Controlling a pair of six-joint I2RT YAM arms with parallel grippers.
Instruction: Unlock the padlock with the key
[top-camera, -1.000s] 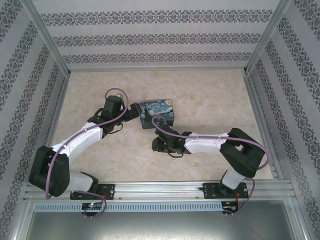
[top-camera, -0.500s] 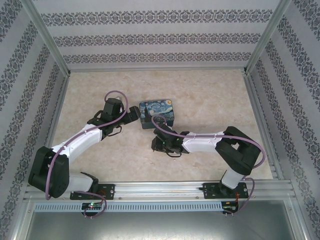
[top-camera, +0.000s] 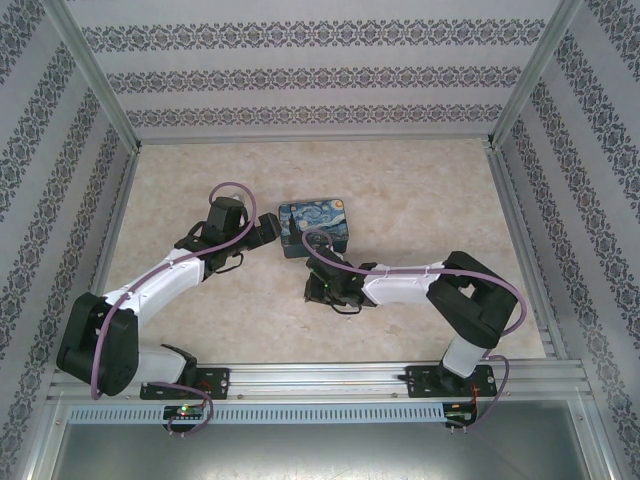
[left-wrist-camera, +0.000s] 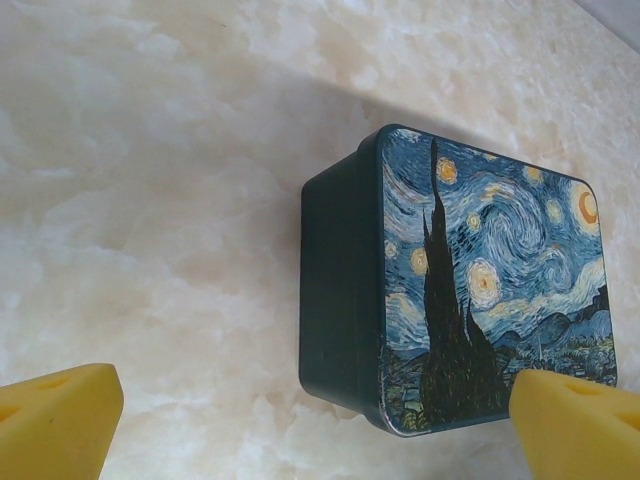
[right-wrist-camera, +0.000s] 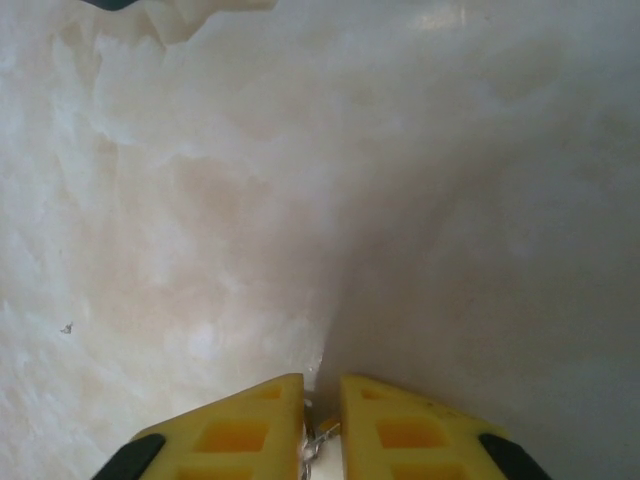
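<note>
The blue-and-yellow swirl-painted box (top-camera: 315, 228) sits mid-table with its lid closed. My left gripper (top-camera: 268, 231) hovers just left of it, open. In the left wrist view the yellow fingertips (left-wrist-camera: 60, 410) stand far apart and the box's (left-wrist-camera: 470, 290) near corner lies between them, untouched. My right gripper (top-camera: 313, 290) is low over the table in front of the box. Its yellow fingers (right-wrist-camera: 240, 430) are almost together, with a thin silvery-grey metal piece, the key (right-wrist-camera: 318, 440), pinched in the narrow gap of the right gripper (right-wrist-camera: 320, 395). Most of the key is hidden.
The marble-patterned tabletop (top-camera: 420, 200) is walled by patterned panels on three sides, with metal rails along the edges (top-camera: 515, 230). Bare table lies behind and to the right of the box. The right arm's elbow (top-camera: 470, 300) bulges toward the right rail.
The right arm's elbow has drawn slightly left while its gripper stays low in nearly the same spot. The left wrist has settled back a touch from the box.
</note>
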